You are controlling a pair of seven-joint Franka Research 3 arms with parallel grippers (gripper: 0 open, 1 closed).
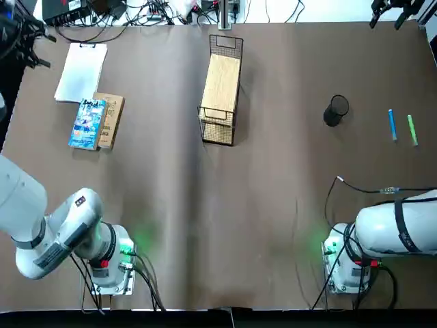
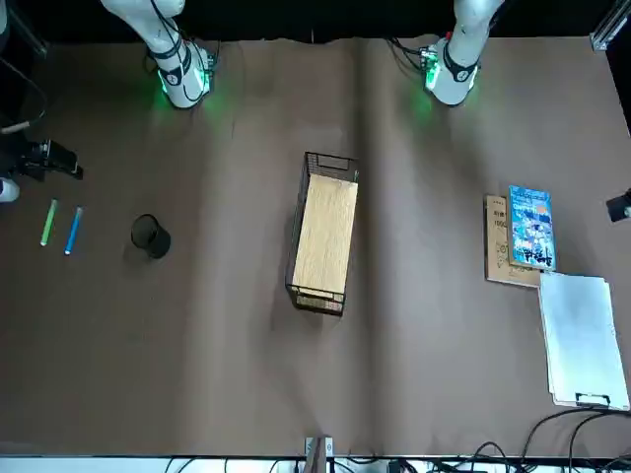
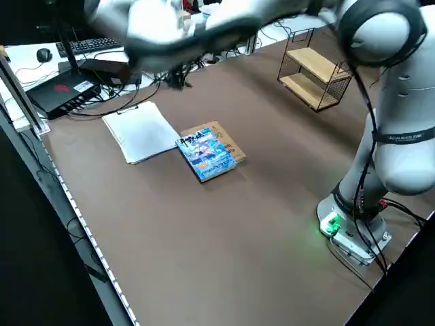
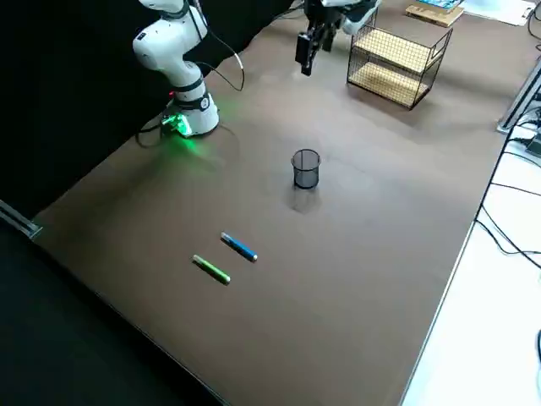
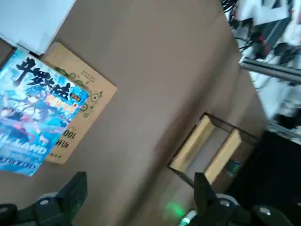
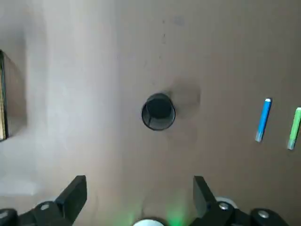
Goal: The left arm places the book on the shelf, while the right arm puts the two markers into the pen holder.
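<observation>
Two grippers hang open and empty above the table [image 1: 273, 225]: left gripper [image 5: 138, 200], right gripper [image 6: 139, 200]. Mid-table stands the shelf [image 1: 221, 89]. On a tan book [image 1: 110, 119] lies the book [image 1: 87, 123]. Near the pen holder [image 1: 336, 109] lie blue marker [image 1: 392, 124] and green marker [image 1: 412, 129].

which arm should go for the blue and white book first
Left. The book lies on the tan book at the robot's left, and the left gripper already looks at it, open.
</observation>
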